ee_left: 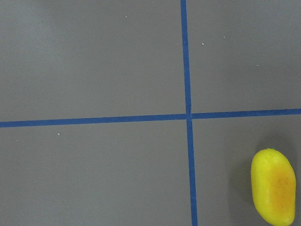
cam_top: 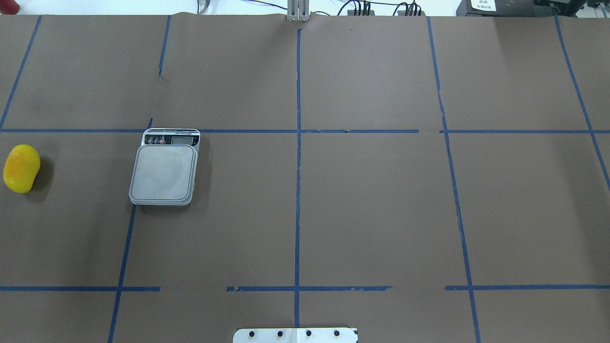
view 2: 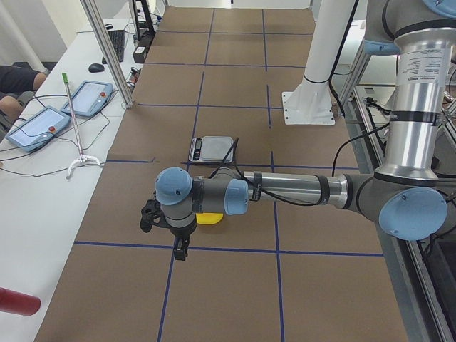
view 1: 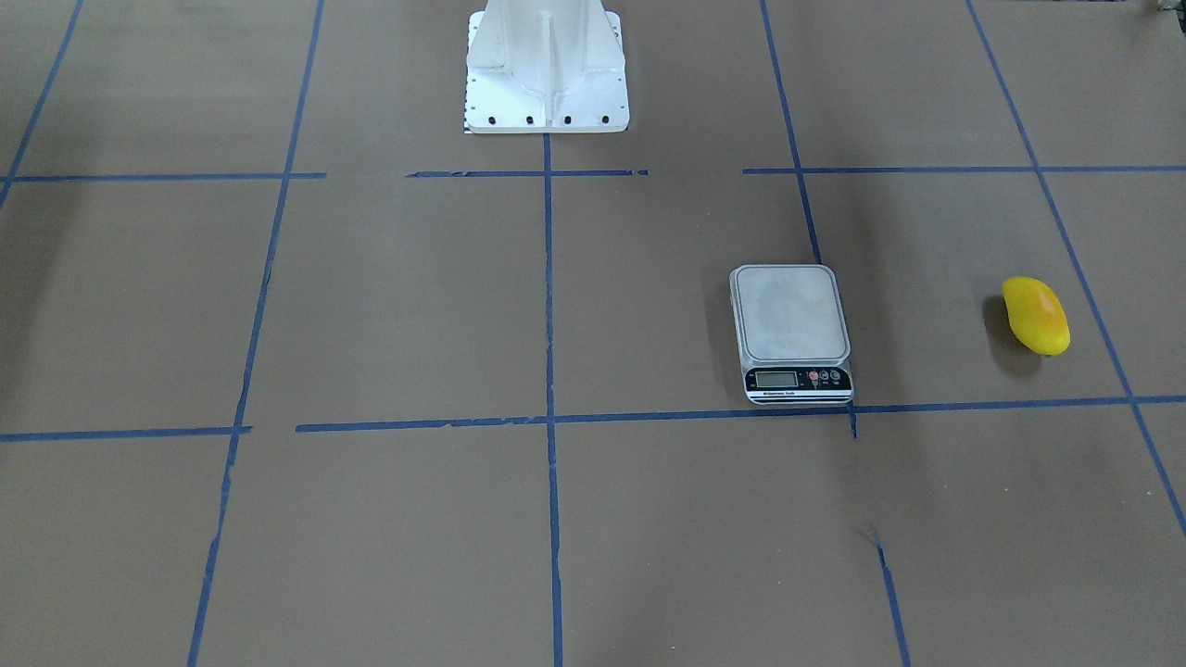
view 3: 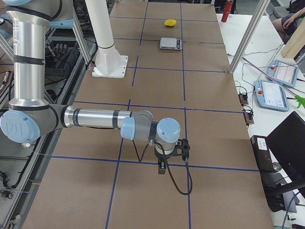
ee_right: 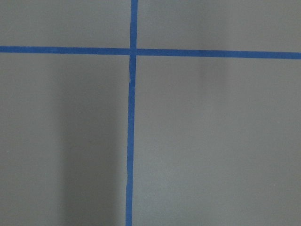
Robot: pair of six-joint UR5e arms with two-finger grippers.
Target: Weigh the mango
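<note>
The mango [cam_top: 21,168] lies on the brown table at its far left edge in the overhead view, at the far right in the front view [view 1: 1036,315] and at the bottom right of the left wrist view [ee_left: 273,186]. The grey scale [cam_top: 164,171], its platform bare, stands apart from the mango, to its right in the overhead view. In the left side view the left arm's wrist half hides the mango [view 2: 209,219]; my left gripper [view 2: 180,249] hangs beside it above the table. My right gripper [view 3: 162,168] hangs over the table's other end. I cannot tell whether either is open or shut.
Blue tape lines [cam_top: 298,157] divide the table into squares. The white robot base [view 1: 546,69] stands at the table's middle edge. Teach pendants [view 2: 43,121] and cables lie on the side bench. A red cylinder [view 3: 228,11] stands beyond the mango's end.
</note>
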